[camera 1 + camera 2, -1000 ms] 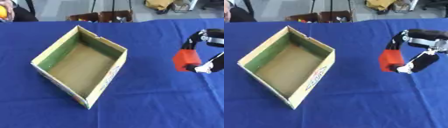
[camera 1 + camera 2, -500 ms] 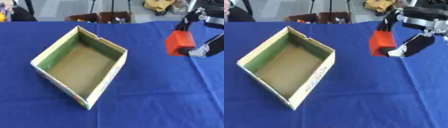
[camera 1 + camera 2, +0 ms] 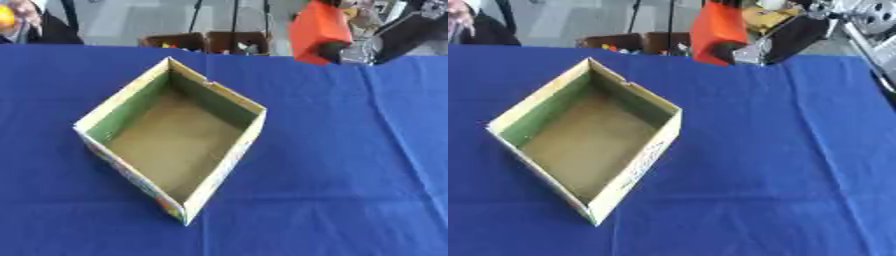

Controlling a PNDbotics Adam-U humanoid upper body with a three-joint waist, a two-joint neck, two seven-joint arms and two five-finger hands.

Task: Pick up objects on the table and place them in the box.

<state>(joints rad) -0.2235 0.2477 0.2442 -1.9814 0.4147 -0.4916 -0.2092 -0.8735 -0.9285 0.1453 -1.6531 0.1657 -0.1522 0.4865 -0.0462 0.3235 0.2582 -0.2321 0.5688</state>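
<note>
My right hand (image 3: 785,42) is raised high at the top of both views, its fingers curled round an orange-red block (image 3: 318,31). The block hangs in the air above the far edge of the table, to the right of and beyond the open cardboard box (image 3: 171,142). The box sits skewed on the blue cloth, with green inner walls and a brown floor, and nothing lies inside it. My left hand shows in neither view.
A blue cloth (image 3: 350,165) covers the whole table. Beyond its far edge stand a brown crate with small items (image 3: 210,42) and tripod legs. A person sits at the upper left corner, away from the task's things.
My right hand has lifted the orange-red block from low over the right side of the table up and leftward, toward the far edge. The box has not moved.
</note>
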